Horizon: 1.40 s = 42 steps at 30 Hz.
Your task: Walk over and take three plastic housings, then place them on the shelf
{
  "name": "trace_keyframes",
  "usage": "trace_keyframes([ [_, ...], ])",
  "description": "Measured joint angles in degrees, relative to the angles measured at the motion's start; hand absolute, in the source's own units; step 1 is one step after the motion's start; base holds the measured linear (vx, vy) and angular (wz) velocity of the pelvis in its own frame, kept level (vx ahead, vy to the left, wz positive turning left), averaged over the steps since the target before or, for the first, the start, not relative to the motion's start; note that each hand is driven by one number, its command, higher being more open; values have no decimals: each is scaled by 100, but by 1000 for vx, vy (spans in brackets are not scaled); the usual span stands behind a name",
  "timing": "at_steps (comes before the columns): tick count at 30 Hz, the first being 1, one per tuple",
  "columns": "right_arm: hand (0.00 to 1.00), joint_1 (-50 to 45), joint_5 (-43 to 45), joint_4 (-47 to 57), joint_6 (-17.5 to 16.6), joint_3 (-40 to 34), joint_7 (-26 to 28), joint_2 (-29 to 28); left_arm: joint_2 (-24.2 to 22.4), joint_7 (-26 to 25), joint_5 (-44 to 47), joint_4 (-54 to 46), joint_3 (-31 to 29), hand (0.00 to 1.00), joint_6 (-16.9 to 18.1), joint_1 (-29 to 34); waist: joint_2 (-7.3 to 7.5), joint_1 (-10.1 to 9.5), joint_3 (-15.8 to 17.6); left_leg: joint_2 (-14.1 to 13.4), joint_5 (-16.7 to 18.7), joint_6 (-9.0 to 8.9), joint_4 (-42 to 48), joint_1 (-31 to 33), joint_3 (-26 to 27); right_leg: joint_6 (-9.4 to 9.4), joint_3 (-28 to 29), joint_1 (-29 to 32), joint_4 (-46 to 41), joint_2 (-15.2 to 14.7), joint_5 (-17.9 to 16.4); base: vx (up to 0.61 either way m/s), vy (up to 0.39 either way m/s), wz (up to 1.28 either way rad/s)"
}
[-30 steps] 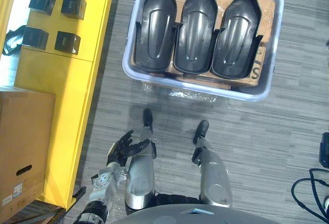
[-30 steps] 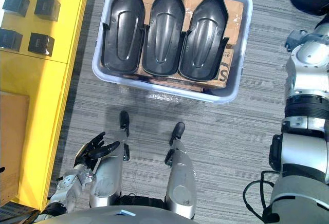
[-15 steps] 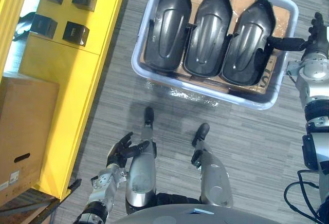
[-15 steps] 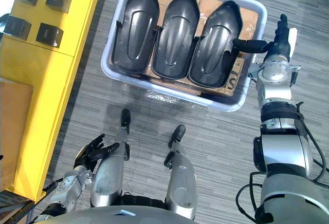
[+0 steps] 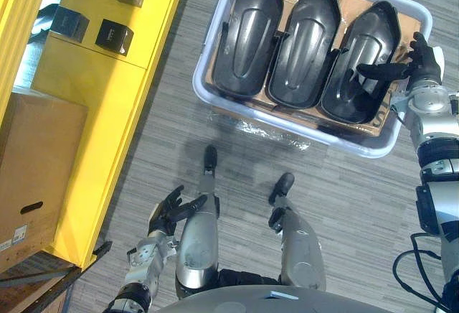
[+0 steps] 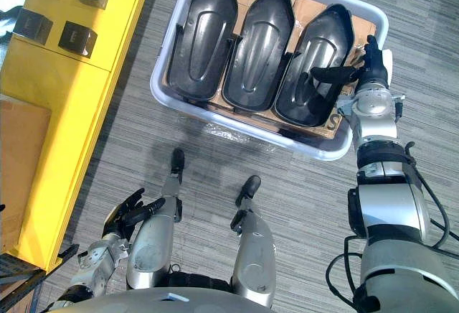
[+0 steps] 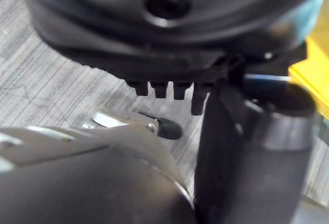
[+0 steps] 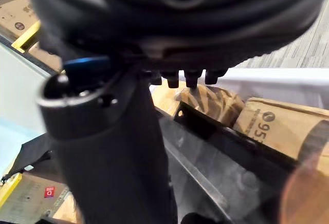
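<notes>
Reaching further in than before, the right robot hand (image 6: pixel 369 69) is open over the rightmost of three housings (image 6: pixel 259 47), all in the tub (image 6: pixel 336 152), none on the yellow shelf (image 6: pixel 50 112); left robot hand (image 6: pixel 128 212) hangs open.

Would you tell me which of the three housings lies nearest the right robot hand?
The rightmost housing: the right robot hand is at its edge, thumb over it; the middle housing and left housing lie farther off.

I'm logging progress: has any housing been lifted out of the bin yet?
No, all three housings lie side by side in the bin, with the open right hand over the rightmost.
</notes>
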<state>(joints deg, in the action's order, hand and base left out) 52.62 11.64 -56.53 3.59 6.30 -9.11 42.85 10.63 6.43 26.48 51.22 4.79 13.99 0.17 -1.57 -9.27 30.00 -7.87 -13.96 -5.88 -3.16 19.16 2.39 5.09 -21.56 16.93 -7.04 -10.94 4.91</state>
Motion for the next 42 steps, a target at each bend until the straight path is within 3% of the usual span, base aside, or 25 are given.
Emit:
trace_keyframes([
  [2,100,-8,-78,-2,105,0,-6,-1,0,-6,1,0,1,100,-3,0,2,1,0,-2,-2,1,2,-1,4,0,5,0,-1,1,0,-7,-38,-1],
  [3,0,-22,-166,-1,168,1,-6,-8,0,-9,1,0,1,100,-4,0,3,1,0,-4,-2,0,3,-3,7,-1,8,0,0,3,1,0,0,0],
  [7,0,-110,-486,119,392,2,-158,-112,5,-52,17,-1,-1,100,-29,0,63,4,-11,-34,-1,-3,-1,-42,64,-3,55,0,5,27,2,3,-47,-8],
  [11,0,-152,-919,179,766,14,-311,-122,103,-87,23,-2,-6,100,-20,0,230,22,-15,-79,9,-14,-6,-73,106,-15,93,-4,18,73,-6,0,-45,-7],
  [18,0,-253,-1071,169,1196,117,-451,-220,117,-93,47,-2,-9,100,-21,0,261,30,-19,-79,6,-16,-18,-108,112,-16,96,-34,27,75,-5,-1,-20,0],
  [33,0,-991,-1293,968,1450,-283,-256,-268,136,-88,14,-245,-172,100,-162,141,337,89,-23,-66,7,-18,-159,-688,188,1,74,-645,225,93,-5,13,-18,0],
  [39,0,-1512,-1450,1576,1466,-840,-480,-344,120,-47,-3,-891,-297,100,-144,345,537,214,-134,-38,126,25,-174,-980,229,93,53,-1070,512,109,33,8,-3,2],
  [42,0,-2105,-1787,2501,1462,-1239,-897,-817,94,-101,-8,-2074,-227,100,-257,626,669,350,-566,15,213,32,-191,-1009,256,154,32,-1216,770,99,99,62,-2,1],
])
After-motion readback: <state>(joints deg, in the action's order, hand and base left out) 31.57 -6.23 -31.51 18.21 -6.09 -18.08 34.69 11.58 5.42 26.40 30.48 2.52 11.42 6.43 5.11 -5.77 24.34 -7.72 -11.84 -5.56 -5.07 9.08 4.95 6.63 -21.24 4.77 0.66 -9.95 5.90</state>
